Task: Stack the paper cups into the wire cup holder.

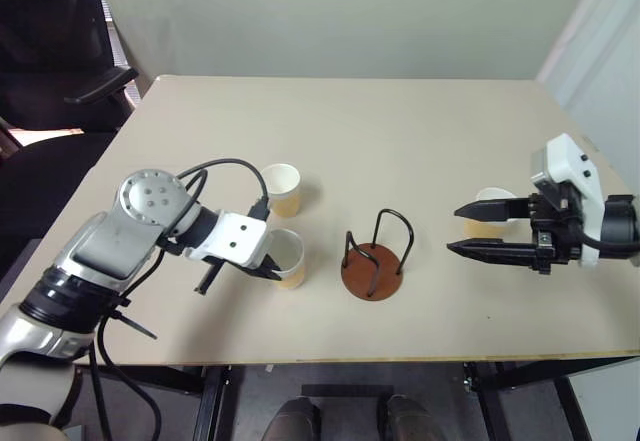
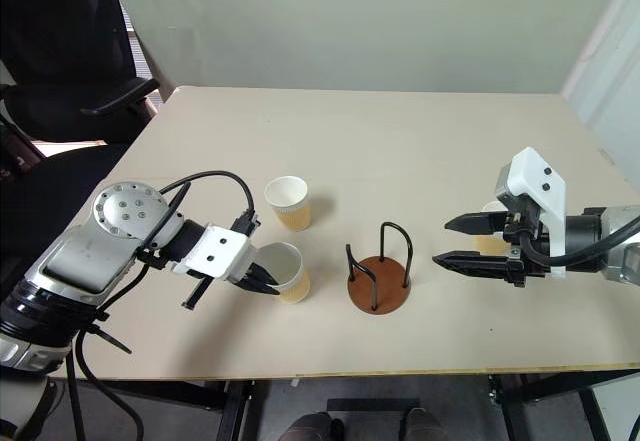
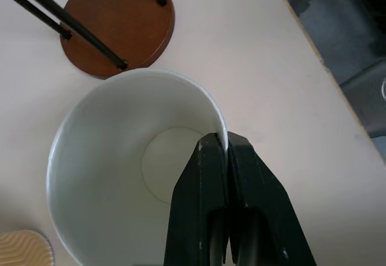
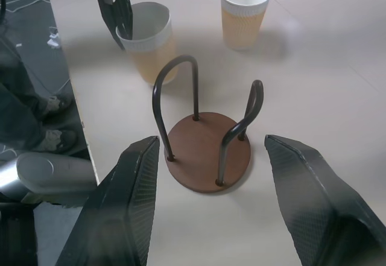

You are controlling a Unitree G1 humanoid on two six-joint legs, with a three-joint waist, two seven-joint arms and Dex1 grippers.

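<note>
pinching the wall of the nearest paper cup, just left of the wire cup holder, the left gripper needed a straight lift; the right gripper hung open, empty.

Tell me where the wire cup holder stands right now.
The wire cup holder stands near the table's front edge, centre of the head view, between the cup pinched by the left hand and the open right hand.
</note>
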